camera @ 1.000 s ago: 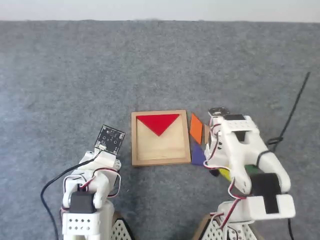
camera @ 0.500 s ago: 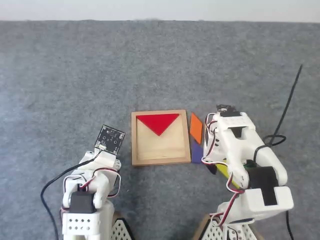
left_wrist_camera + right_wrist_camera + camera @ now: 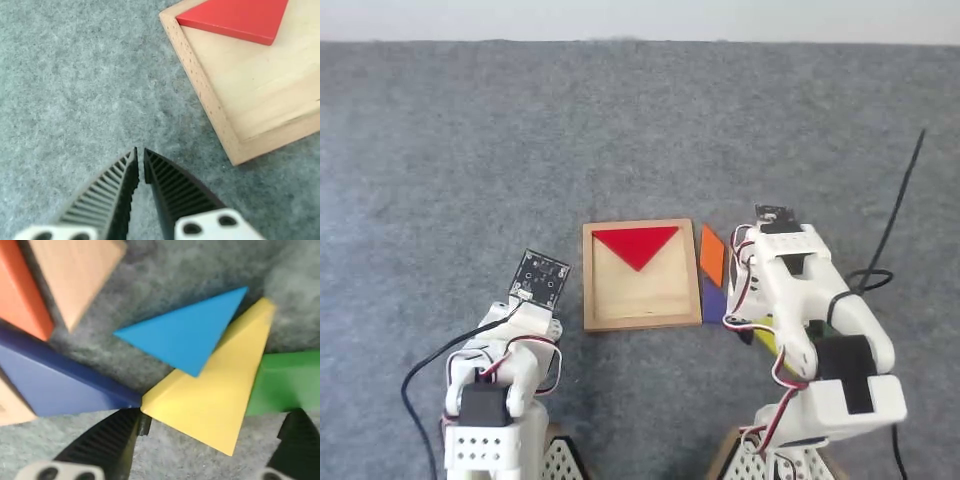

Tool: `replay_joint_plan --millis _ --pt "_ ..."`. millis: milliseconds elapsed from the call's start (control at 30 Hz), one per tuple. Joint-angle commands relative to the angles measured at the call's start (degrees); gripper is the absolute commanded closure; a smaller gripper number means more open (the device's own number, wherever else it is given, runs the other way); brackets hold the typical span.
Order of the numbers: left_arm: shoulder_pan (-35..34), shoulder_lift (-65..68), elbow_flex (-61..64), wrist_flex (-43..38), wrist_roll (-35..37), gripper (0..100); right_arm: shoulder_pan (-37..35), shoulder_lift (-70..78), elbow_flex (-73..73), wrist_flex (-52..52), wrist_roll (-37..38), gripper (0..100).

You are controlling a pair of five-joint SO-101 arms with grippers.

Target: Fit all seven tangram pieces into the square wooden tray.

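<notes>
Grey carpet [image 3: 470,130], pale wall strip [image 3: 640,18]

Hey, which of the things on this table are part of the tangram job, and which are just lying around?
Part of the job: wooden tray, red triangle in it, orange piece, dark blue piece, light blue triangle, yellow triangle, green piece, plain wood piece.

Just lying about: black cable, grey carpet.

Grey carpet [image 3: 470,140] under tray [image 3: 588,280], loose pieces [image 3: 712,257]

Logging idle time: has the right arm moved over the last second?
Yes. The right arm shifted slightly sideways, toward the wooden tray, which stayed put.
</notes>
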Motion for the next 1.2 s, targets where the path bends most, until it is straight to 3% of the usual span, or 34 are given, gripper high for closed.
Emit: replay_joint_plan --millis 0,333,700,900,1167 --pt "-0.3 -1.3 -0.5 0.3 -0.4 98 -0.6 -7.8 -6.2 -2.5 -1.3 62.5" --pt "-0.3 -1.3 -0.5 0.3 -0.4 98 -0.5 -12.2 -5.5 -2.3 -5.4 62.3" --pt "-0.3 -1.3 -0.5 0.3 -0.4 98 -0.1 3.1 -5.6 -5.9 -5.1 62.3" --pt "-0.3 -1.3 -0.5 0.3 -0.4 98 0.0 4.4 -7.0 -1.8 -4.8 62.6" --pt "-0.3 -1.3 -0.5 0.3 -0.4 98 -0.1 2.8 -6.6 6.0 2.6 62.5"
